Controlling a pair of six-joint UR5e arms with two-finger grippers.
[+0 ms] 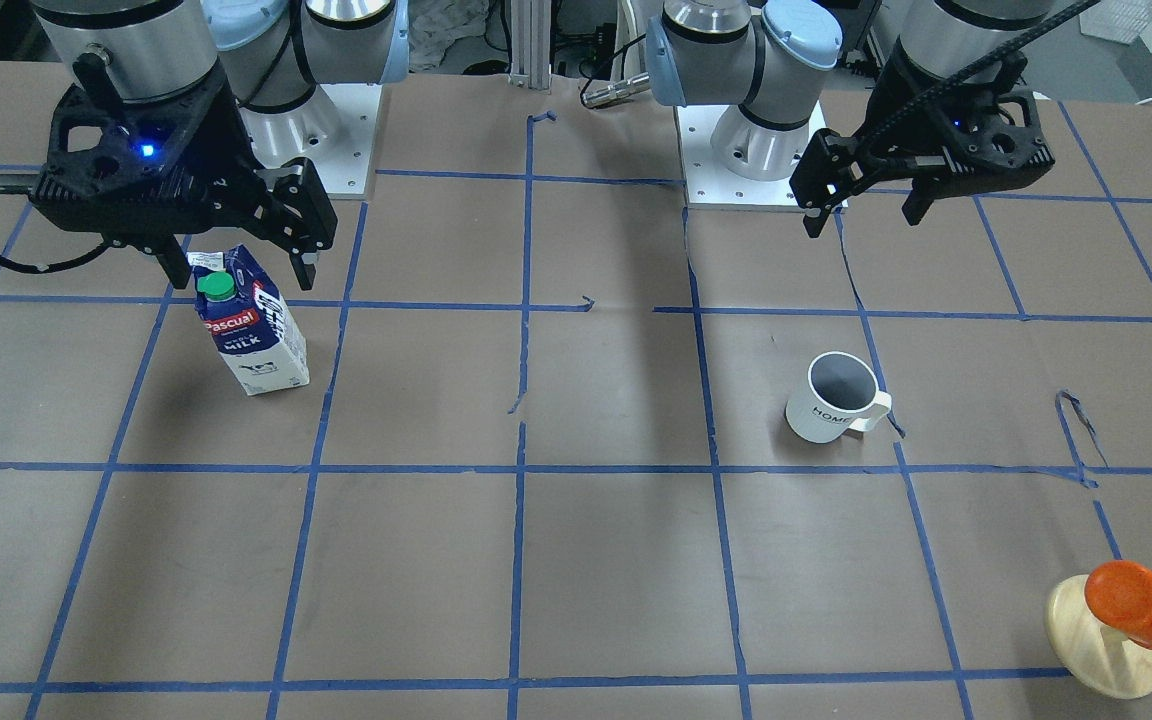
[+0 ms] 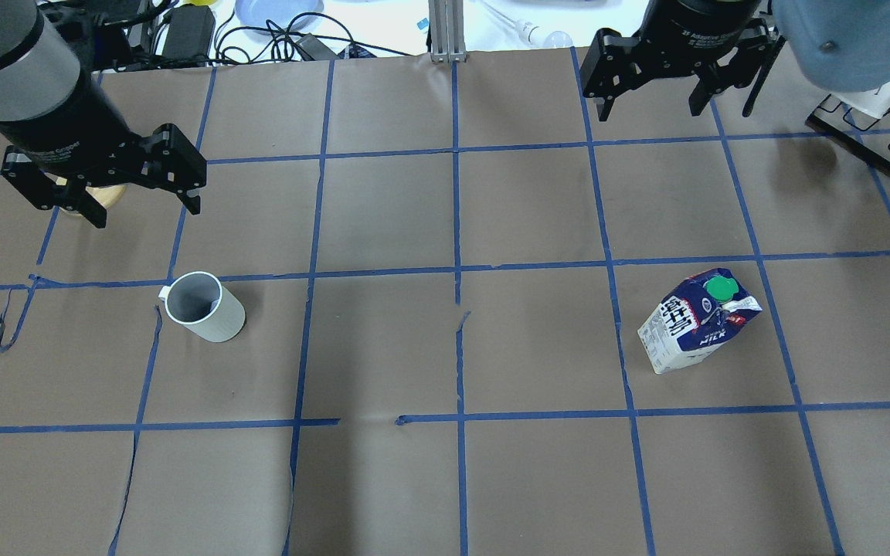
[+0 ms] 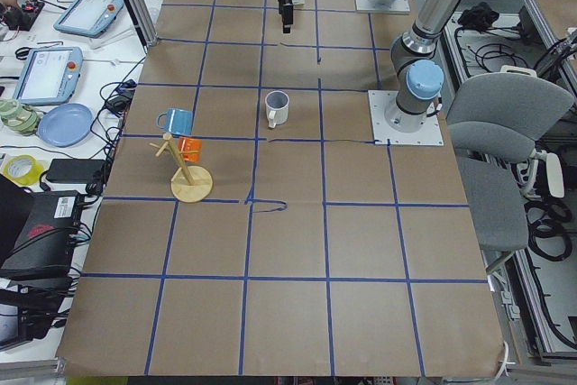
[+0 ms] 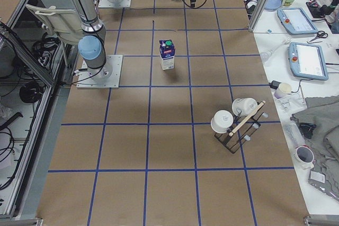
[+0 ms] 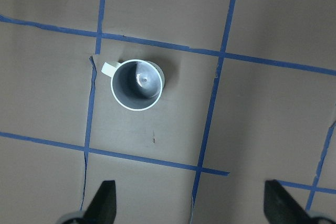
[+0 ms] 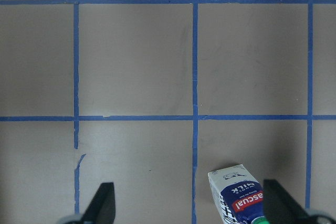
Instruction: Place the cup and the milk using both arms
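Observation:
The white cup [image 1: 831, 402] stands upright on the brown paper, handle to one side; it also shows in the overhead view [image 2: 205, 309] and straight below in the left wrist view [image 5: 137, 84]. My left gripper [image 2: 147, 214] is open and empty, raised above the table and apart from the cup. The blue and white milk carton [image 1: 254, 330] with a green cap stands upright; it also shows in the overhead view [image 2: 694, 323] and at the bottom edge of the right wrist view [image 6: 239, 196]. My right gripper [image 1: 242, 278] is open and empty, hovering just behind and above the milk.
A cream wooden stand with an orange cup [image 1: 1126, 620] is at the table's edge on my left side. A black rack with white cups [image 4: 235, 123] is on my right side. Blue tape lines grid the table [image 2: 383, 347].

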